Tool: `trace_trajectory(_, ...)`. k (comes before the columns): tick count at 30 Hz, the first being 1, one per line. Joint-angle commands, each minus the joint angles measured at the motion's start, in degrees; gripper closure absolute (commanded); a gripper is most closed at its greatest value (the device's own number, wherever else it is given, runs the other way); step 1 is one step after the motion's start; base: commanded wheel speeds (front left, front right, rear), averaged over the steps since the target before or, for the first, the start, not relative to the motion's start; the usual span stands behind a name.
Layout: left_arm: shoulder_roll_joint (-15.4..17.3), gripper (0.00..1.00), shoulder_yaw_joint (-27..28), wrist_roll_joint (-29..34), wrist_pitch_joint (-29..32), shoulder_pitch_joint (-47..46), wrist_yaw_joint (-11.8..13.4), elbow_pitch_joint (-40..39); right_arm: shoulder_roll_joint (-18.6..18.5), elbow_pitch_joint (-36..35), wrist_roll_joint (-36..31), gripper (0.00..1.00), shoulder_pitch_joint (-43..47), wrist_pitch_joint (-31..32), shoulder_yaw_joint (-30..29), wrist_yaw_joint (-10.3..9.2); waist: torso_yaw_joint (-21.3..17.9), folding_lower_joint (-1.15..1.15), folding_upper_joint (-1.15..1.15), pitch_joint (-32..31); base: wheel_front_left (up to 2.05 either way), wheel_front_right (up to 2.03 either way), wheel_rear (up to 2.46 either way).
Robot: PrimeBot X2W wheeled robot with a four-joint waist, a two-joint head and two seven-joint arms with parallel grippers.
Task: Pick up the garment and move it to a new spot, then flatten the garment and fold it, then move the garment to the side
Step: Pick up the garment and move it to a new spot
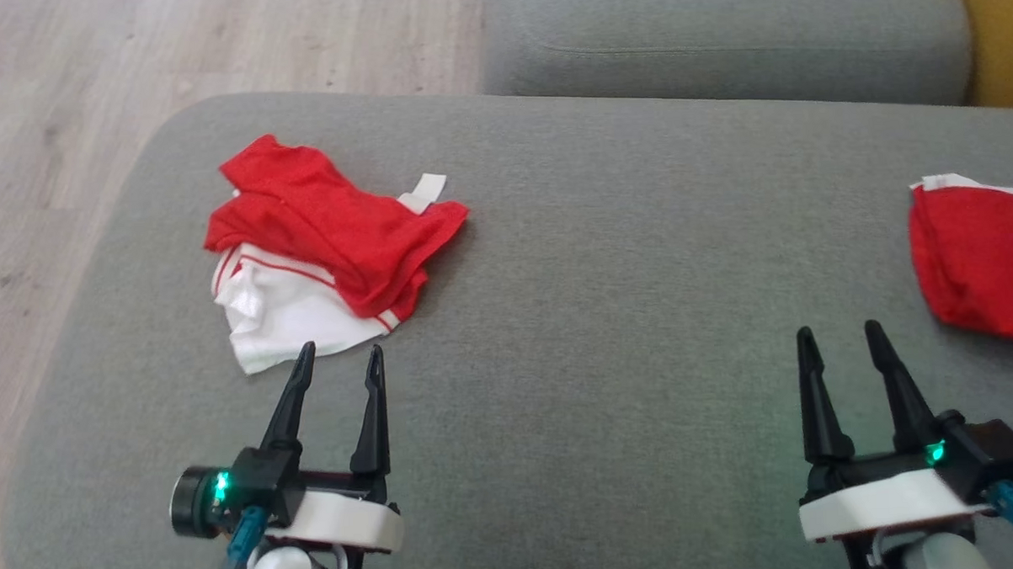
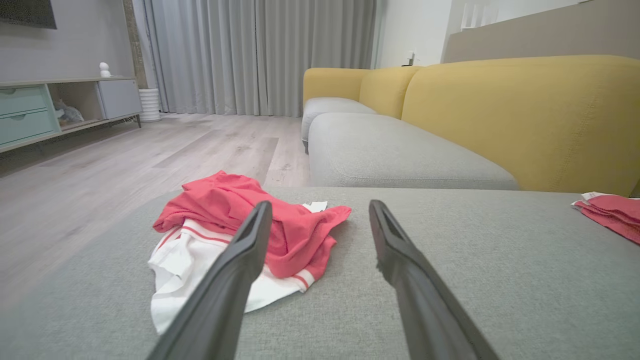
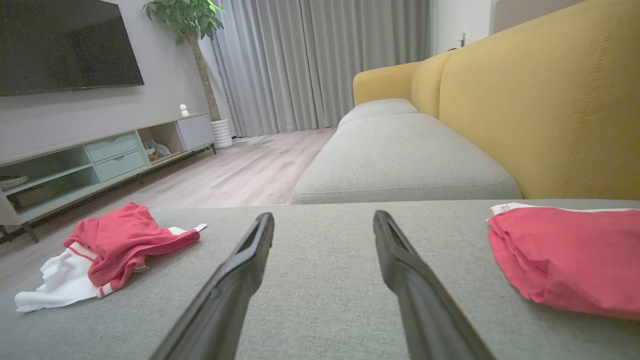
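Note:
A crumpled red and white garment [image 1: 320, 249] lies on the left part of the grey cushion [image 1: 609, 315]. It shows ahead and slightly left in the left wrist view, garment [image 2: 235, 240], and far left in the right wrist view, garment [image 3: 105, 250]. My left gripper [image 1: 340, 358] hovers just in front of its white edge, open and empty; its fingers [image 2: 230, 280] frame the cloth. My right gripper [image 1: 841, 336] stands open over bare cushion at the lower right, its fingers [image 3: 235, 280] holding nothing.
A second red, folded piece of cloth [image 1: 982, 259] lies at the cushion's right edge. Beyond are another grey seat cushion [image 1: 717, 33], the yellow sofa back [image 3: 550, 100] and wooden floor [image 1: 87, 97] to the left, with a TV cabinet [image 3: 100, 155].

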Motion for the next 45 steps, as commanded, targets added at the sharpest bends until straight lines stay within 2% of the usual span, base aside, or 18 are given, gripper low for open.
trace_trajectory(1,0.4,0.0,1.9,0.0,-0.3,-1.7,0.5,-1.4,-0.2,-1.8,0.1,0.0,-1.6,-0.6,1.8,0.37,0.9,0.0,0.0,0.0,0.0,0.0,0.0)
trace_trajectory(18,0.4,0.0,3.0,1.3,-0.3,-0.7,0.0,-0.9,-0.2,-1.1,1.4,0.0,-0.3,-0.6,7.7,0.37,13.9,0.0,0.0,-2.1,0.0,0.0,0.0)
trace_trajectory(24,0.4,0.0,3.2,2.0,-0.3,-0.7,-0.5,-0.8,-0.2,-0.7,1.5,0.0,-0.1,-0.6,8.3,0.37,16.7,0.0,0.0,-2.1,0.0,0.0,0.0)
trace_trajectory(31,0.4,0.0,4.0,2.4,-0.3,-0.8,-0.7,-0.9,-0.2,-0.3,1.7,0.0,-0.1,-0.6,9.3,0.37,17.4,0.0,0.0,-1.6,0.0,0.0,0.0)
trace_trajectory(37,0.7,0.0,4.0,3.2,-0.3,-3.1,-1.8,0.0,-0.2,-0.5,1.1,0.0,-1.3,-0.6,8.5,0.37,15.8,0.0,0.0,0.8,0.0,0.0,0.0)
trace_trajectory(41,1.0,0.0,3.4,3.3,-0.3,-8.9,-3.6,2.6,-0.2,-1.6,-0.2,0.0,-2.9,-0.6,8.1,0.37,13.9,0.0,0.0,4.5,0.0,0.0,0.0)
trace_trajectory(45,1.0,0.0,1.5,3.3,1.5,-18.7,-5.6,7.9,-0.2,-3.7,-1.0,0.0,-5.0,-0.6,7.1,0.37,12.0,0.0,0.0,8.8,0.0,0.0,0.0)
